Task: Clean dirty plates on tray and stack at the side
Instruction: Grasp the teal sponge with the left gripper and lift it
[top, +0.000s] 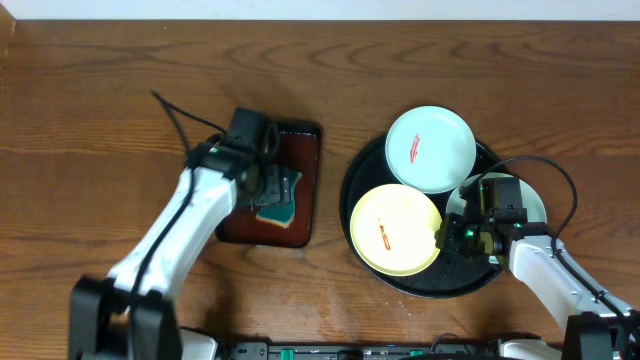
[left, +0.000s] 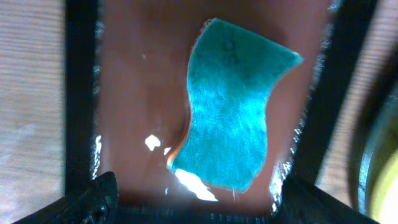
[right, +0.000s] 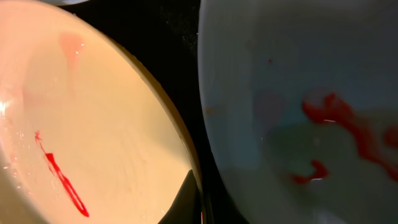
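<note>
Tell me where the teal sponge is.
Seen overhead, the teal sponge lies on the red-brown tray, left of the black tray, under the left arm's jaws.

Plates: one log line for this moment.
left gripper open above sponge on small tray; right gripper between yellow plate and white plate, grip unclear; mint plate behind; all red-smeared on black tray; none stacked

Trays: two, the black tray (top: 430, 284) and the red-brown tray (top: 305, 160) to its left.
Plates: three, all on the black tray: the mint plate (top: 431, 148), the yellow plate (top: 395, 229), the white plate (right: 261, 62).
Red-smeared plates: three.
Sponges: one, the teal sponge (left: 230, 106), left of the black tray.
Arms: two, the left arm (top: 170, 235) left of the black tray, the right arm (top: 545, 265) over its right edge.
</note>
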